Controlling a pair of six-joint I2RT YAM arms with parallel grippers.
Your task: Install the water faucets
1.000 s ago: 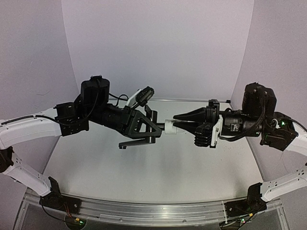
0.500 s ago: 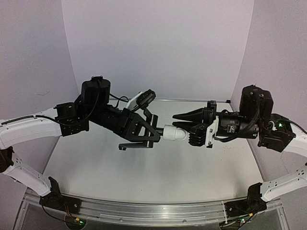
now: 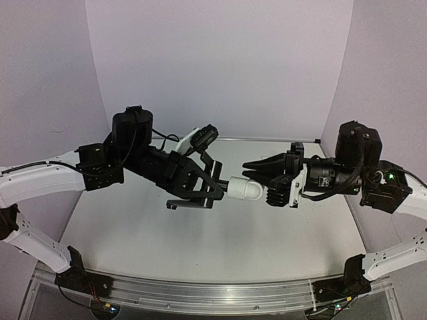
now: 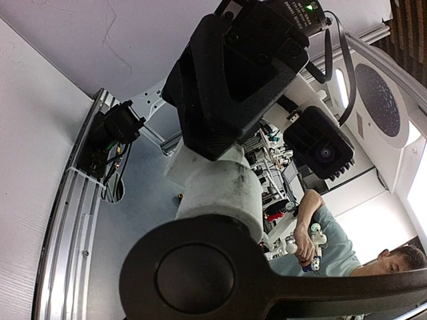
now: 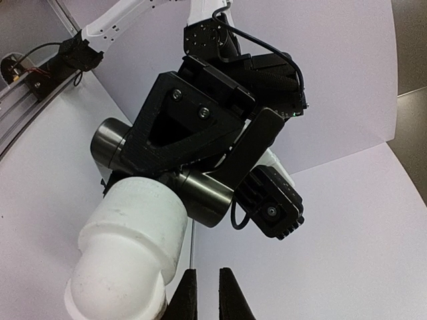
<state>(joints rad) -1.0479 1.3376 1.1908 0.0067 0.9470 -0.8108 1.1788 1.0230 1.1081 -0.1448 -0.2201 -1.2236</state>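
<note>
My left gripper [image 3: 203, 183] is shut on the dark grey faucet [image 3: 190, 203] and holds it in the air over the table's middle. A white pipe fitting [image 3: 241, 189] sits on the end of the faucet's short body. In the right wrist view the fitting [image 5: 127, 260] fills the lower left, the faucet body [image 5: 200, 193] behind it between the left gripper's black fingers [image 5: 193, 127]. My right gripper [image 5: 207, 291] is nearly shut with nothing between its tips, just beside the fitting. In the left wrist view the faucet's round end [image 4: 193, 267] hides my own fingers.
Both arms meet above the white table [image 3: 200, 247]. An aluminium rail [image 3: 200, 290] runs along its near edge, and pale walls close in the back and sides.
The left gripper has turned a little with the faucet. The white fitting now sits in full view beside the right fingers, whose narrow gap has closed further.
</note>
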